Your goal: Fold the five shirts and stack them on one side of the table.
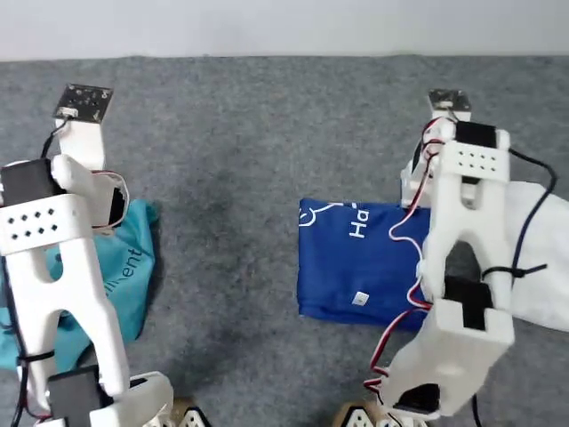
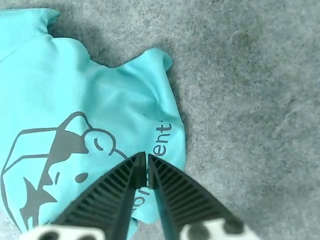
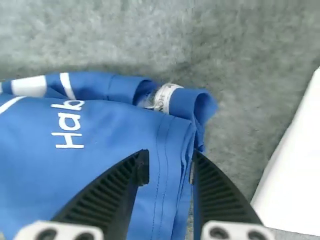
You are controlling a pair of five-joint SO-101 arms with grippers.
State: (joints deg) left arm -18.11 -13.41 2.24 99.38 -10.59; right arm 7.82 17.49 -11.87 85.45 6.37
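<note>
Left gripper (image 2: 146,156) hangs pinched shut over the teal shirt (image 2: 75,90) by the tabletop's left edge; right gripper (image 3: 167,161), jaws half-open, straddles the blue shirt (image 3: 75,170) at its hem.

Folded blue shirt (image 1: 356,262) lies centrally, rumpled teal shirt (image 1: 124,302) left, white shirt (image 1: 544,294) right

white lettering on blue shirt (image 1: 356,267), dark partial lettering on teal shirt (image 2: 100,110)
</note>
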